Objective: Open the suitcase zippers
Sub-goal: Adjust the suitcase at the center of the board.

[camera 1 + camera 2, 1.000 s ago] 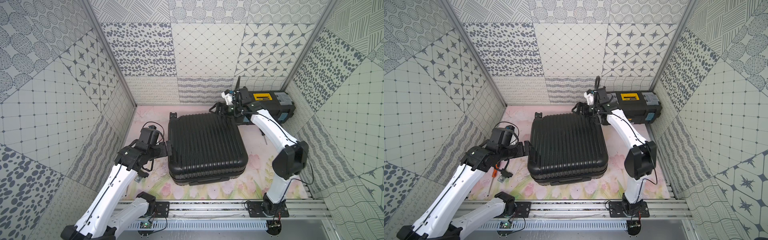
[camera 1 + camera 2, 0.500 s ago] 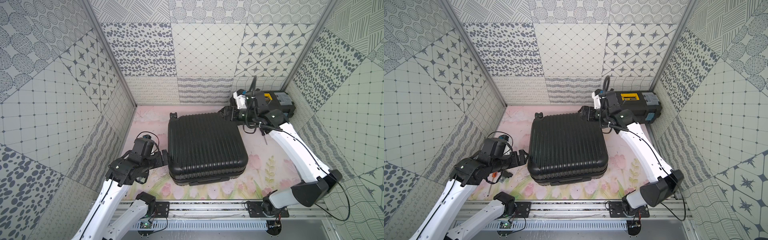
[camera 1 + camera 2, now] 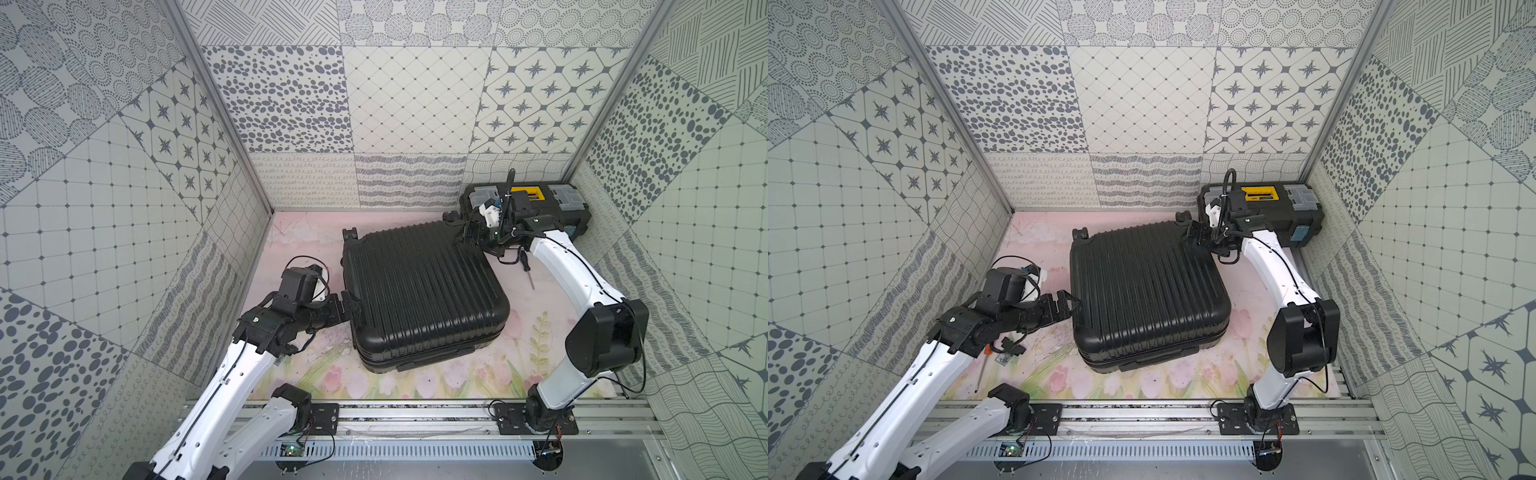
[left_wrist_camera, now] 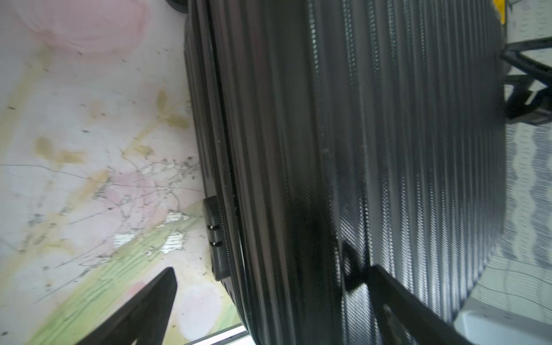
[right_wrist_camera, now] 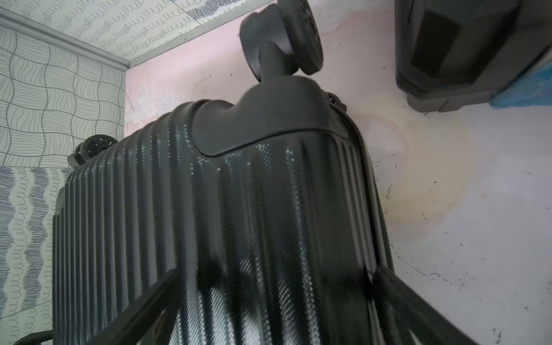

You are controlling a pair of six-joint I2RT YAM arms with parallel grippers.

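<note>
Nearest to me, the left gripper [image 3: 350,306] stands with its jaws spread wide and nothing between them. It points at the side wall of the suitcase [image 3: 419,291], just beside it; I cannot tell whether it touches. From its wrist camera, one finger hangs over the flowered mat [image 4: 89,149] and the other over the ribbed shell, so the seam lies between them. I think this is chosen so that the zippers [image 4: 206,155], a thin toothed line along this side, come inside the claw. A small block [image 4: 215,239] sits on that line, and I judge that the pulls are parked there, though they are too small to make out. The suitcase lies flat and closed in the middle of the mat, with its wheels toward the back wall. At its far corner the right gripper [image 3: 466,235] is also wide open and empty, above the shell close to a wheel [image 5: 286,38], perhaps to hold the case steady. To its right a screwdriver [image 3: 527,270] lies on the mat, and the toolbox [image 3: 579,220] stands against the back wall, apart from the suitcase.
</note>
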